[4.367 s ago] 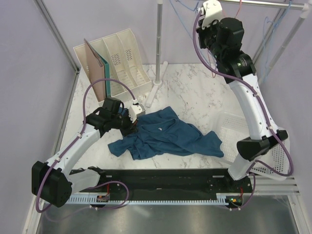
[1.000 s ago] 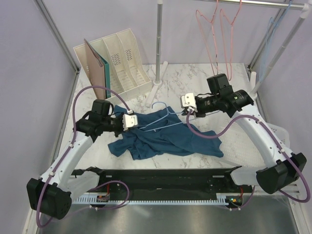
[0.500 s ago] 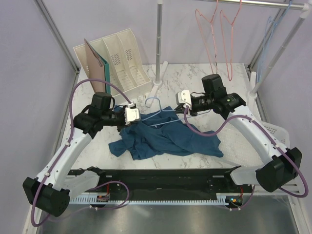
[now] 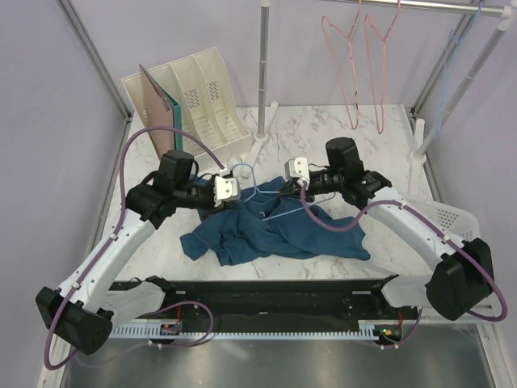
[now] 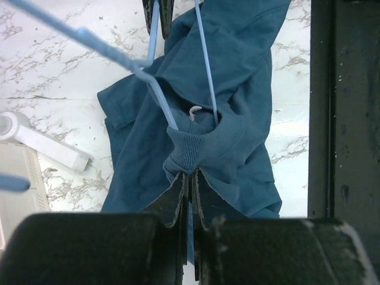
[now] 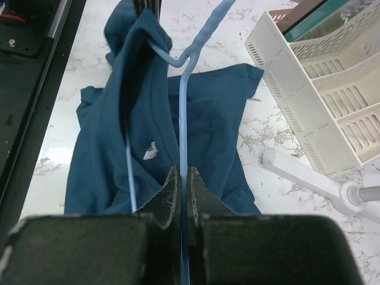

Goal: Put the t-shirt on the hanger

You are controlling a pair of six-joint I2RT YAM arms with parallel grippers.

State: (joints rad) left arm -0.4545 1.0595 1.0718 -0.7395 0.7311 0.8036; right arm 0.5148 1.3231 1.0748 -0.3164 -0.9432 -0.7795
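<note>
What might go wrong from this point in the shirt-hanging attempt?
The left gripper pinches only the ribbed collar edge of the t-shirt; a pull may slip it free. The right gripper clamps one thin wire of the hanger, which may swivel in the grip. Most of the t-shirt lies crumpled on the table, so the hanger may snag in folds.
</note>
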